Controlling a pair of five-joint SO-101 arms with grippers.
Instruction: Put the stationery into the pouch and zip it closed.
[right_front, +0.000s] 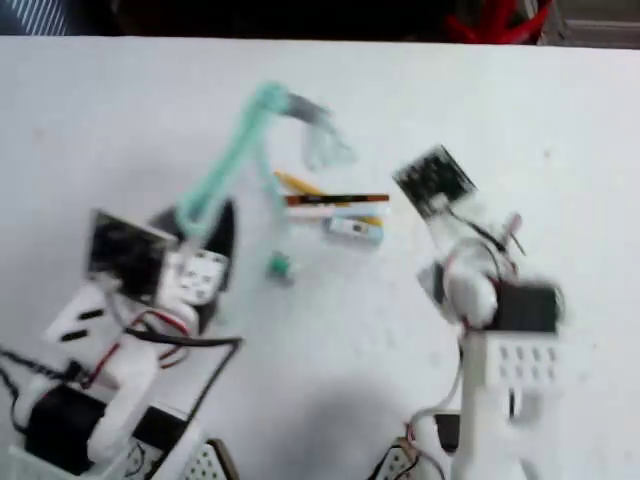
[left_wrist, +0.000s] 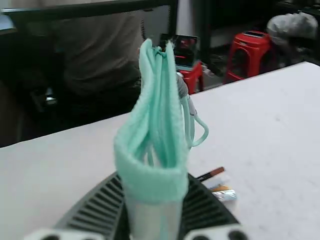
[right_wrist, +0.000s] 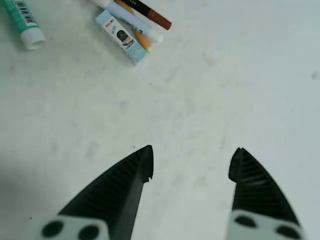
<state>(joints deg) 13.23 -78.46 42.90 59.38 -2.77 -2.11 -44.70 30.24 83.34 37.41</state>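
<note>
The mint-green pouch (left_wrist: 157, 145) was gripped in the left claw (right_front: 207, 224). Its lower end was pinched between the dark ribbed jaws, and the rest was lifted off the white table (right_front: 560, 130), slanting up and away toward the far edge. A cord loop (left_wrist: 199, 131) of the same colour was seen hanging at its side. Whether the zip was done up could not be told.

The right claw (right_wrist: 192, 167) was held spread wide above the tabletop, with nothing between its jaws.

The stationery was found lying on the table between the two arms, outside the pouch. A black pen with a brown end (right_wrist: 150, 14), a pale pen (right_wrist: 131, 21) and a yellow pencil (right_front: 300, 186) were bunched together, touching. A small light-blue eraser (right_wrist: 121, 36) was set just beside them. A green tube (right_wrist: 22, 22) was placed a little apart, on the left arm's side. Bare tabletop was seen between the right claw and the eraser. In the high view the raised pouch was seen passing just beside the far end of the pencil.

Beyond the far edge of the table, red stools (left_wrist: 252, 45) were visible among dark furniture.
</note>
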